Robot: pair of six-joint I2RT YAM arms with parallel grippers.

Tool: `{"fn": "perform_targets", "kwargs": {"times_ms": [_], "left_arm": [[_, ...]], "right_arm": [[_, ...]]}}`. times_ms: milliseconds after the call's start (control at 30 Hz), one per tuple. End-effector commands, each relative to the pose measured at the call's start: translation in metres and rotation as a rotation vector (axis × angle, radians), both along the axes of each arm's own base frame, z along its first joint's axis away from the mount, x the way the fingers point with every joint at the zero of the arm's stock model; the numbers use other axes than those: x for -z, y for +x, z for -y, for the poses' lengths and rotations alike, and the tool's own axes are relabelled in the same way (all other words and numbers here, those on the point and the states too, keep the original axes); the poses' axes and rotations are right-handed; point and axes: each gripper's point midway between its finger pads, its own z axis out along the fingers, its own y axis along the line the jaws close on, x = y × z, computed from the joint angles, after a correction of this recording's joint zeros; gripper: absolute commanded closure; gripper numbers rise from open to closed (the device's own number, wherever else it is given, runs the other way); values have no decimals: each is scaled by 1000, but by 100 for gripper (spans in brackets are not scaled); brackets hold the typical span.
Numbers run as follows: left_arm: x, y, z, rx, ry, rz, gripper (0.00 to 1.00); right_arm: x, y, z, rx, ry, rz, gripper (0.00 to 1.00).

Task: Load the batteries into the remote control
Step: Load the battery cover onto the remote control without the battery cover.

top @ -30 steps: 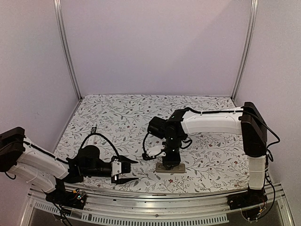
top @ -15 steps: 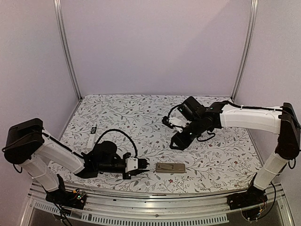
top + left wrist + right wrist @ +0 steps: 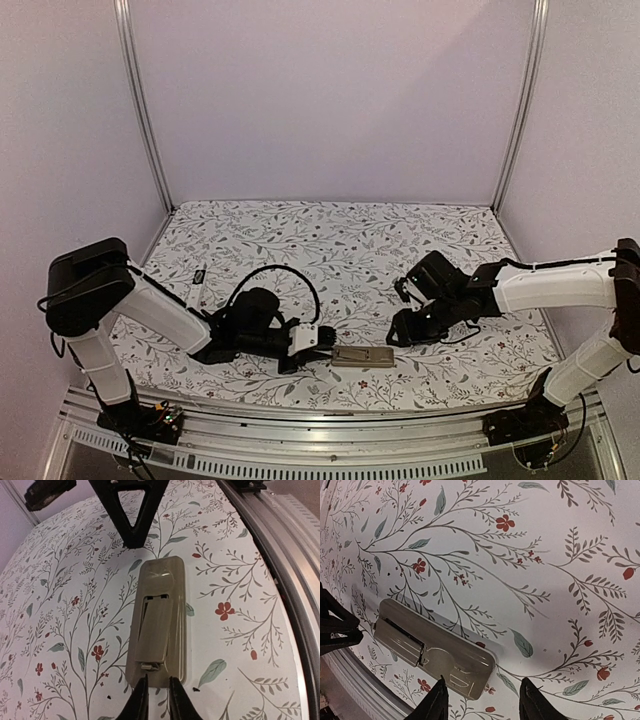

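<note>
Both arms have closed in on the remote control (image 3: 362,356) over the last half second. The left gripper (image 3: 322,345) has slid up to its left end, and the right gripper (image 3: 400,332) has come down from mid-table to its right end. The remote itself is unmoved.

Top view: the remote lies flat on the floral table (image 3: 300,240) near the front edge, long axis left to right. Its face is too small to read. The left fingers merge into one dark mass. A small sliver (image 3: 198,274) sits by the left arm's cable, too small to name.

Left wrist: the remote runs straight away from the camera, back side up, rounded end far. The cover panel (image 3: 152,630) sits slightly askew, with a dark slit along its left side (whatever lies beneath is hidden). The left fingertips (image 3: 140,700), cut off by the bottom edge, are drawn close with a slim gap and sit at the remote's near end. I cannot tell whether they pinch its edge. The right gripper's black fingers are cropped at the top.

Right wrist: the remote lies on a diagonal, rounded end nearest. The right fingertips (image 3: 437,700) stand spread, gripping nothing, and only their tips show.
</note>
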Motion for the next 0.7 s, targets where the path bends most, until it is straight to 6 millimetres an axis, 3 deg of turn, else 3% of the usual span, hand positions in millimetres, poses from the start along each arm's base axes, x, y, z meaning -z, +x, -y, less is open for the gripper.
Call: {"fn": "perform_targets", "kwargs": {"times_ms": [0, 667], "left_arm": [[8, 4, 3, -5, 24, -58, 87], [14, 15, 7, -11, 39, -97, 97]], "right_arm": [[8, -1, -7, 63, 53, -49, 54], [23, -18, -1, 78, 74, -123, 57]]}}
